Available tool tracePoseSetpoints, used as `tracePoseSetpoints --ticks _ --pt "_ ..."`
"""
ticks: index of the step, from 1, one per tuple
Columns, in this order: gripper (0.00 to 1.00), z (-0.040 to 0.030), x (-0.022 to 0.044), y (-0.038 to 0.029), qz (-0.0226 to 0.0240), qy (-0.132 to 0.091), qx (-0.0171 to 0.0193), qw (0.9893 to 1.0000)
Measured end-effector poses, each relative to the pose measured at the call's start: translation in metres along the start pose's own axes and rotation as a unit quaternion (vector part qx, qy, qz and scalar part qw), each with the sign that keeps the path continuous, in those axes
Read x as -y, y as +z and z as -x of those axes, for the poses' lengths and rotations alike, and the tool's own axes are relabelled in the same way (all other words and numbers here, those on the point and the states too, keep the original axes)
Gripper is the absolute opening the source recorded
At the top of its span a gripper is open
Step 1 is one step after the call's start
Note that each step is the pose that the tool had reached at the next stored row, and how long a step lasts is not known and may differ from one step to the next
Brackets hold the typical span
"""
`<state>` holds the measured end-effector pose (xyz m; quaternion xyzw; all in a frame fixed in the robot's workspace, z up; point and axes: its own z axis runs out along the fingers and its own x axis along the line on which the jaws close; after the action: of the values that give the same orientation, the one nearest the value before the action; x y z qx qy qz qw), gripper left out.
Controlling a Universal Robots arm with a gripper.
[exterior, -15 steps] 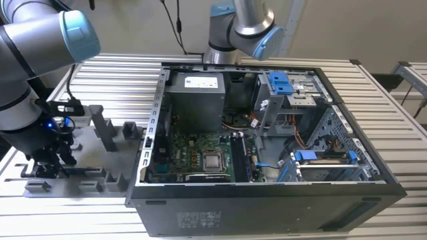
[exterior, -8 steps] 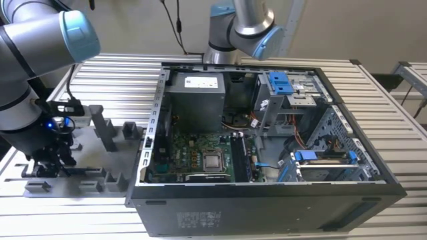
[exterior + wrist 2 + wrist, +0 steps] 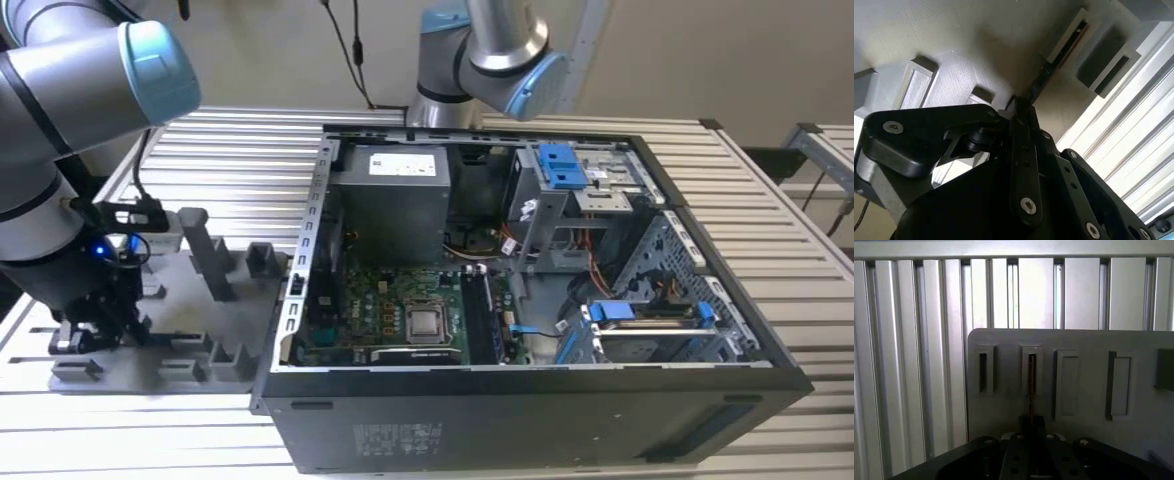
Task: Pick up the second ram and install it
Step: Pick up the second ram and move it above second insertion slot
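Fingers (image 3: 1023, 140) pinch second ram (image 3: 1031, 382), edge-up along tray slot (image 3: 1025, 352).

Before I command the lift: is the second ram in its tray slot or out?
In. In both wrist views the second ram stands edge-on in a slot of the grey holder tray, the gripper at its end.
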<state>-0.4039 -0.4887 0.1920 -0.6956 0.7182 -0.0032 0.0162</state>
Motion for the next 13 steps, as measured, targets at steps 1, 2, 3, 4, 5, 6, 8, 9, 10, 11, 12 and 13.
tracePoseSetpoints --ticks 1,2,3,4,5,6,8,9,10,11,12,13 --pt "0.14 0.0 0.0 0.0 0.0 0.0 0.0 1.0" --pt "0.14 0.0 0.0 0.0 0.0 0.0 0.0 1.0" --pt "0.14 0.0 0.0 0.0 0.0 0.0 0.0 1.0" --pt "0.14 0.0 0.0 0.0 0.0 0.0 0.0 1.0" --pt "0.14 0.0 0.0 0.0 0.0 0.0 0.0 1.0" --pt "0.14 0.0 0.0 0.0 0.0 0.0 0.0 1.0" --pt "0.14 0.0 0.0 0.0 0.0 0.0 0.0 1.0" --pt "0.14 0.0 0.0 0.0 0.0 0.0 0.0 1.0" --pt "0.14 0.0 0.0 0.0 0.0 0.0 0.0 1.0" --pt "0.14 0.0 0.0 0.0 0.0 0.0 0.0 1.0" --pt "0.14 0.0 0.0 0.0 0.0 0.0 0.0 1.0" --pt "0.14 0.0 0.0 -0.0001 0.0 0.0 0.0 1.0"
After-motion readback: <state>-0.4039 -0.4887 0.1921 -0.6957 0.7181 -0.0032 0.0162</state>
